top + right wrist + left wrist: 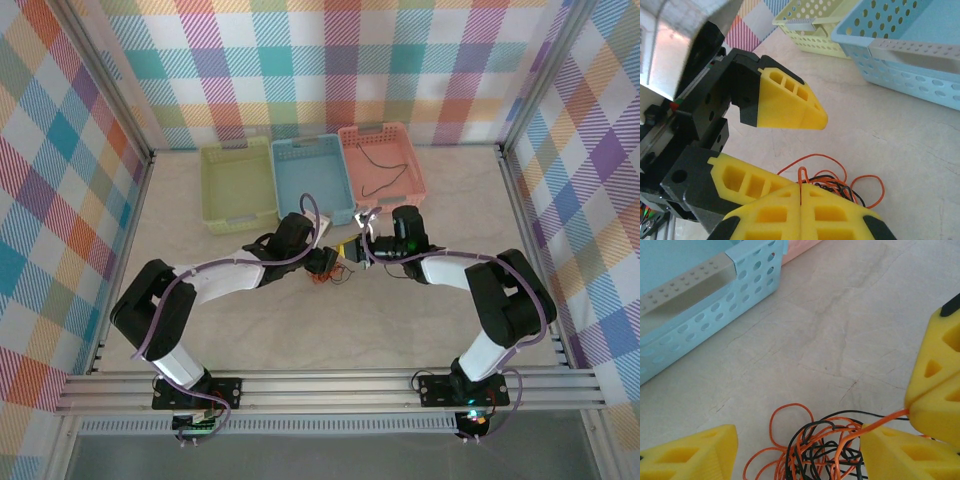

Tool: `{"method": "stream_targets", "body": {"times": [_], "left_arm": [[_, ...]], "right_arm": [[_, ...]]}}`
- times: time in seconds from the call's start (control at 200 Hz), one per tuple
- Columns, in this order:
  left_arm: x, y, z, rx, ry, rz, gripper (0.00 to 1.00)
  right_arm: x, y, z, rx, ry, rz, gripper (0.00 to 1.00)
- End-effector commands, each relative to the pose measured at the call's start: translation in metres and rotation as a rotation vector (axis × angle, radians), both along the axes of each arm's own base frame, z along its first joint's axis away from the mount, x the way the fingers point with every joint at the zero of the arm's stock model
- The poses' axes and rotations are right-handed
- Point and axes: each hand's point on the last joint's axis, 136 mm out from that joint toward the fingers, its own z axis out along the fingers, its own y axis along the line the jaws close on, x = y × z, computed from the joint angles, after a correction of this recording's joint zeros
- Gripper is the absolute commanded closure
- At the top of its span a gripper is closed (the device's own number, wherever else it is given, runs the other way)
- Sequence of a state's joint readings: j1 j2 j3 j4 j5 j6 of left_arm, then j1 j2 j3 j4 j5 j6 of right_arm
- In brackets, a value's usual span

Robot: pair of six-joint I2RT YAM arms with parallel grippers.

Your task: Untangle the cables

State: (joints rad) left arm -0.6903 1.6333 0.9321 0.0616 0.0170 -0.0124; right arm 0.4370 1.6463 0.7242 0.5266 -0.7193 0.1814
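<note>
The cables [815,452] lay as a small clump of orange and black wire on the table [850,330], near the front wall of the blue basket [740,295] but apart from it; in the top view the clump sat between the two wrists. The left gripper [797,445] was open, with one yellow finger above each side of the clump, so the wires lay below its jaws; whether the fingers touched the wires, I could not tell. The right gripper [800,192] was closed on a single orange strand [885,420]; this strand ran out of the clump in a bend, up to the pinch point. The upper part of the strand pointed from the left gripper toward the right one; the left arm was nearer to the bulk of the clump. In my judgement the coming move depended on this line: the left gripper would need to close on the bulk, and the right to pull along the strand, away from it; a pull across it could tighten the loops.
</note>
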Motion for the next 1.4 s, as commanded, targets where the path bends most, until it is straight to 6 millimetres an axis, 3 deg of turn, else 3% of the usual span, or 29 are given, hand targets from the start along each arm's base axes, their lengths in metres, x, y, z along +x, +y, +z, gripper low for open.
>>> {"method": "stream_targets", "body": {"times": [0.0, 0.245, 0.52, 1.045, 1.395], "left_arm": [[0.009, -0.001, -0.001, -0.01, -0.01, 0.006, 0.35], [0.014, 0.007, -0.007, 0.032, 0.0, 0.054, 0.4], [0.023, 0.018, -0.016, 0.1, 0.03, 0.136, 0.52], [0.024, 0.025, -0.009, 0.094, 0.017, 0.176, 0.68], [0.034, 0.062, 0.0, 0.086, -0.011, 0.357, 0.78]], "right_arm": [[-0.009, 0.004, 0.011, 0.049, -0.019, 0.046, 1.0], [-0.015, 0.005, 0.027, 0.107, -0.075, 0.072, 1.0], [-0.028, 0.007, 0.043, 0.173, -0.12, 0.133, 1.0], [-0.038, 0.0, 0.06, 0.212, -0.239, 0.116, 1.0], [-0.044, -0.006, 0.069, 0.215, -0.32, 0.086, 1.0]]}}
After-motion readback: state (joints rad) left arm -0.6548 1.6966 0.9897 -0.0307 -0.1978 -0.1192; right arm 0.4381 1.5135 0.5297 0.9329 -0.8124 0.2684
